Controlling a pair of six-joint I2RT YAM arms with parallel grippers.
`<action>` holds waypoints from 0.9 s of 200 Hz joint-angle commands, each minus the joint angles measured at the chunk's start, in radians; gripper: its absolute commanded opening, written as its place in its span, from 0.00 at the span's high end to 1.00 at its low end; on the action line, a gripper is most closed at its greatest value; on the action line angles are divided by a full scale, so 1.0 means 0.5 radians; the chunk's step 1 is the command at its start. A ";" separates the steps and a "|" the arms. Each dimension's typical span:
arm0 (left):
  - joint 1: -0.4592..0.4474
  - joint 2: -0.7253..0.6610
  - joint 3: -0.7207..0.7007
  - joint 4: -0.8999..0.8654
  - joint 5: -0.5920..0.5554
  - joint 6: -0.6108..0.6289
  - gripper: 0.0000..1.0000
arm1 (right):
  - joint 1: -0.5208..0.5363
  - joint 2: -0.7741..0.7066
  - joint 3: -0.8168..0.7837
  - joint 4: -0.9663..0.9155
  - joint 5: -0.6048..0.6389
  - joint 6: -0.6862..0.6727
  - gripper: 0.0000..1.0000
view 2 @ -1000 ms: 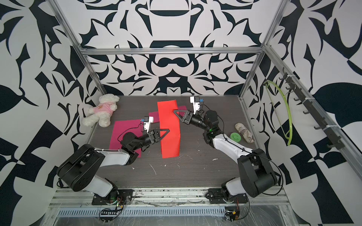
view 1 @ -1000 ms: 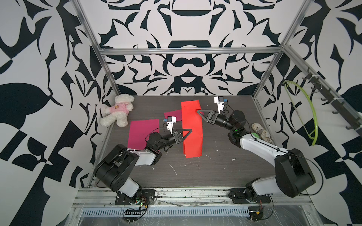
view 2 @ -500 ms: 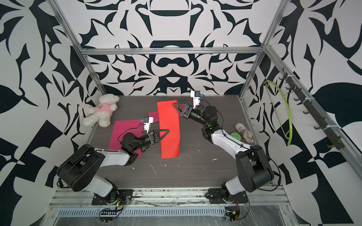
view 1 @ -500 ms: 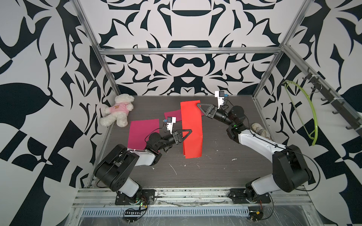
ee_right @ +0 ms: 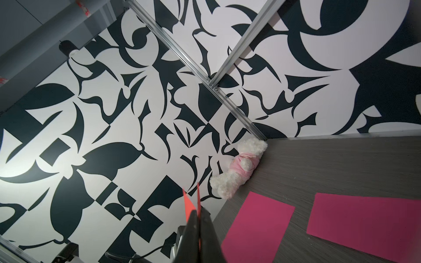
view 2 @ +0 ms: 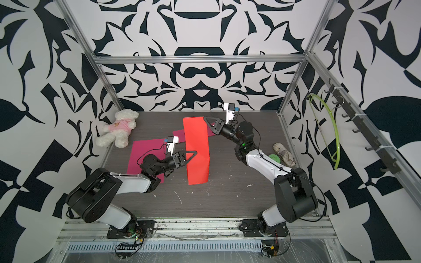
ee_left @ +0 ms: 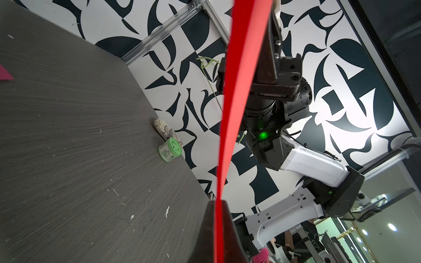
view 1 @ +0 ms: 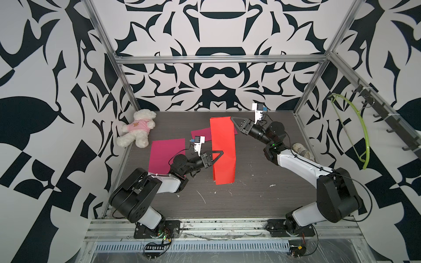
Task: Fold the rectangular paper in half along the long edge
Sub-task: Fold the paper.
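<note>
Red paper (view 1: 222, 145) is hanging mid-frame over the counter (view 1: 262, 193): light, limp, best taken at edges. Left fingers (view 1: 219, 154) are clamping its left edge; right fingers (view 1: 235, 121) are pinching the upper-right corner.

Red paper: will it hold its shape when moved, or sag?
Probably floppy: the red paper bows between left hand and right hand in the left wrist view. Likely very light, a thin sheet edge-on there. Pinched only at its edges, it may crease or slip.
</note>
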 commanded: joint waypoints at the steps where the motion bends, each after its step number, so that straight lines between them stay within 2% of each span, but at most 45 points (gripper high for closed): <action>1: -0.002 -0.006 -0.019 0.029 0.014 0.020 1.00 | -0.007 -0.068 0.016 0.093 0.060 -0.006 0.82; 6: -0.002 -0.006 -0.018 0.029 0.011 0.021 1.00 | -0.006 -0.071 0.009 0.092 0.054 -0.005 0.84; 13: -0.004 -0.006 -0.018 0.029 0.008 0.021 1.00 | -0.005 -0.071 0.007 0.091 0.026 -0.007 0.98; 18: -0.002 -0.006 -0.015 0.029 0.007 0.021 1.00 | -0.005 -0.071 0.002 0.088 0.011 -0.008 0.99; 23: -0.004 -0.006 -0.009 0.029 0.007 0.018 1.00 | -0.005 -0.074 -0.006 0.079 0.013 -0.001 0.90; 32: -0.002 -0.006 -0.004 0.029 0.004 0.018 1.00 | -0.007 -0.086 -0.028 0.055 0.025 0.005 0.66; 37: -0.003 -0.006 0.000 0.029 0.000 0.015 1.00 | -0.006 -0.092 -0.042 0.048 0.013 0.006 0.58; 54: -0.003 -0.014 0.023 0.026 -0.006 0.011 1.00 | -0.002 -0.102 -0.083 0.056 -0.078 0.022 0.46; 75: 0.004 -0.021 0.058 0.026 -0.014 -0.003 1.00 | 0.012 -0.115 -0.168 0.142 -0.184 0.090 0.41; 123: 0.019 -0.004 0.155 0.025 -0.048 -0.004 1.00 | 0.060 -0.267 -0.464 0.201 -0.212 0.184 0.42; 180: 0.023 0.136 0.353 0.026 -0.063 -0.029 1.00 | 0.106 -0.529 -0.702 0.075 -0.090 0.177 0.63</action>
